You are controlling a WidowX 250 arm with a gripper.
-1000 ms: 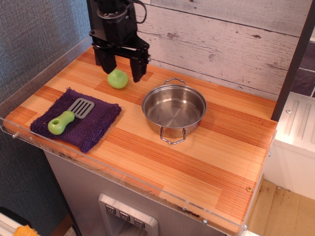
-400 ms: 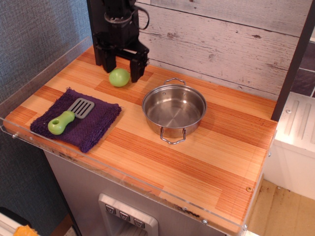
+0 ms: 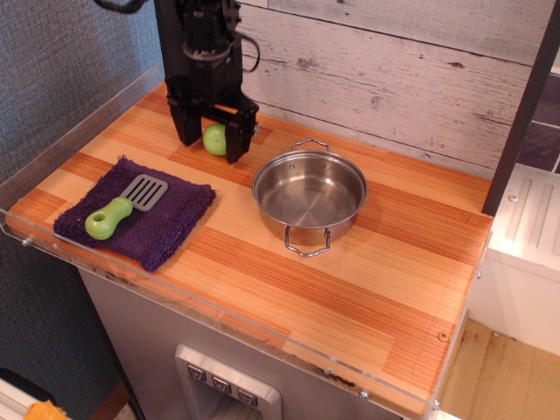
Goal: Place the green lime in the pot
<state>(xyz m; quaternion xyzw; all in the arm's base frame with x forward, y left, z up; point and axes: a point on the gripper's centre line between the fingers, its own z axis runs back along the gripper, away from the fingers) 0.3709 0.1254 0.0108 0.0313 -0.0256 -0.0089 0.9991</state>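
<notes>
The green lime lies on the wooden counter at the back left, partly hidden by my gripper. My gripper is lowered over it, open, with one black finger to the lime's left and the other to its right. The fingers stand close beside the lime; I cannot tell if they touch it. The pot, shiny steel with two wire loop handles, stands empty to the right of the lime, near the counter's middle.
A purple cloth lies at the front left with a grey slotted spatula with a lime-green handle on it. A clear guard rims the counter's left and front edges. A plank wall stands behind.
My gripper has come down and slightly forward, from hovering behind the lime to straddling it. The lime has stayed almost where it was. The pot and cloth have not moved.
</notes>
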